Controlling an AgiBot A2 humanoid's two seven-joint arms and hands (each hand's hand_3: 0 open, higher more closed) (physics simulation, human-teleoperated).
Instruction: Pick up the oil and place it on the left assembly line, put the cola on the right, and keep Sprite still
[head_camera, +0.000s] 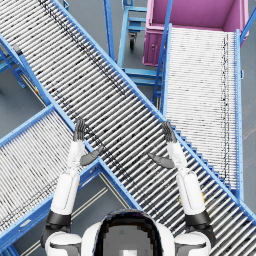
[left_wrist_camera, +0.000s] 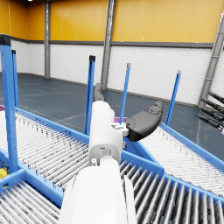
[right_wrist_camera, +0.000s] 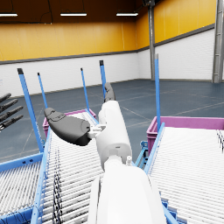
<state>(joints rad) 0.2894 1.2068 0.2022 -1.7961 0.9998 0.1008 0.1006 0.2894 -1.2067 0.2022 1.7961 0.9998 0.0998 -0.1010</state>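
Observation:
The yellow oil bottle shows only in part on the middle conveyor, mostly hidden under my right forearm; no cola or Sprite bottle shows in any view. In the head view my left hand (head_camera: 81, 146) and right hand (head_camera: 168, 148) hover over the middle roller conveyor (head_camera: 115, 115), palms facing each other, fingers stretched out and thumbs turned inward, holding nothing. The left wrist view shows my left hand (left_wrist_camera: 141, 122) with its thumb sticking out to the side and nothing in it. The right wrist view shows my right hand (right_wrist_camera: 70, 126) the same way, with nothing in it.
The left conveyor (head_camera: 30, 160) runs at the lower left, the right conveyor (head_camera: 200, 90) at the upper right, ending at a pink bin (head_camera: 200, 15). Blue frame rails and posts (left_wrist_camera: 89, 94) edge all lines. The other hand's fingertips (left_wrist_camera: 212, 109) show at the edge of the left wrist view.

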